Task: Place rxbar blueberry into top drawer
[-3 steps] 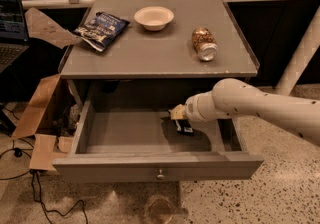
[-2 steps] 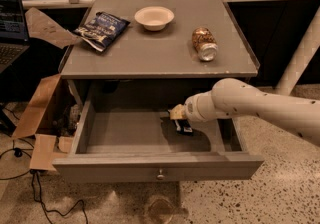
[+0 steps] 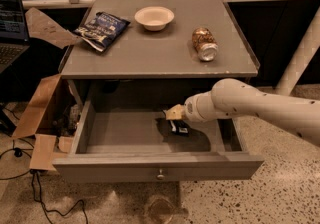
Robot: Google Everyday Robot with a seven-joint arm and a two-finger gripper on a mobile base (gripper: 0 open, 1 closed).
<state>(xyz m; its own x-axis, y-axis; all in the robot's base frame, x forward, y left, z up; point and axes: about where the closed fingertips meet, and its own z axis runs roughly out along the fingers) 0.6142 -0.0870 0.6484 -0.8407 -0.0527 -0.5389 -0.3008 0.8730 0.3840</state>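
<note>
Hovering inside the top drawer (image 3: pixel 100 165), your gripper (image 3: pixel 174 114) sits over the rxbar blueberry (image 3: pixel 180 128), holding nothing; withdraw straight up.

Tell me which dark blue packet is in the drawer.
The small snack bar, by the gripper in the open drawer; the chip bag lies on the tabletop.

One camera looks from above and in front, tilted steeply down. The tabletop (image 3: pixel 150 53) fills the upper half of the frame, and the open drawer (image 3: pixel 125 165) lies below it in the lower middle, with speckled floor (image 3: pixel 285 188) along the bottom and right. The camera is near enough that both span most of the width. The arm (image 3: pixel 260 110) enters from the right edge, and its tool (image 3: pixel 175 113) sits near centre, over the drawer's inside.
</note>
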